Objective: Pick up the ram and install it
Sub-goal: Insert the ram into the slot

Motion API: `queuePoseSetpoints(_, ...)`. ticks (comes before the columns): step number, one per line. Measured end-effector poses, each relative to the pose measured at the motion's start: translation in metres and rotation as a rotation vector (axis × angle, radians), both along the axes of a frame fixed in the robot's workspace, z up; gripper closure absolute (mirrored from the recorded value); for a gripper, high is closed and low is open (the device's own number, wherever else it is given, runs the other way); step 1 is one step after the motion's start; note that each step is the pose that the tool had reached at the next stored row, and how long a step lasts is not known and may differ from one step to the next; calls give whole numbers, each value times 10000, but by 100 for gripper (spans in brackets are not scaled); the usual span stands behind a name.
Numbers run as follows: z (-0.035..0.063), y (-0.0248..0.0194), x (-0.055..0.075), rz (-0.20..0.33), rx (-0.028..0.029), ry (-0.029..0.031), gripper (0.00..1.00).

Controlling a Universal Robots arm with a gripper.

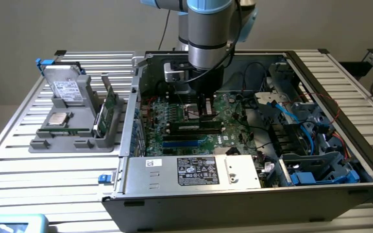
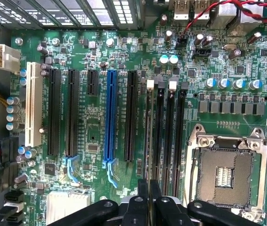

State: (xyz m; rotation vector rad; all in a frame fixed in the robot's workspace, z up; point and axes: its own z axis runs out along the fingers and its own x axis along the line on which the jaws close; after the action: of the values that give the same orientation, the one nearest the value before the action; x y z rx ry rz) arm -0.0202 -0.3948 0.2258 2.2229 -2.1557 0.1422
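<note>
Pincer [image 2: 148, 186] over mobo [image 2: 94, 123], slatted table [image 1: 44, 170]

power supply label [image 1: 197, 171] print too small to read, Dell logo on the motherboard legible

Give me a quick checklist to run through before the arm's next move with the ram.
1. Grip on the ram: ok, the gripper looks shut on its thin edge.
2. Alignment with the white-latched slot: ok, the ram's edge runs along it in the wrist view.
3. Fully seated: cannot tell.
4. Neighbouring memory slots: ok, they are bare.
5. Blue cables: ok, they lie apart from the gripper, toward the exterior view's right.
6. CPU socket: ok, nothing touches it.
</note>
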Motion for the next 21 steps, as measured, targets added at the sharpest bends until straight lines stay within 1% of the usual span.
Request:
queuePoseSetpoints(8,-2,0,-8,0,-1,-62,87)
queuePoseSetpoints(15,-2,-7,-11,-12,-13,-74,87)
queuePoseSetpoints(21,-15,-7,-15,-12,-11,-77,87)
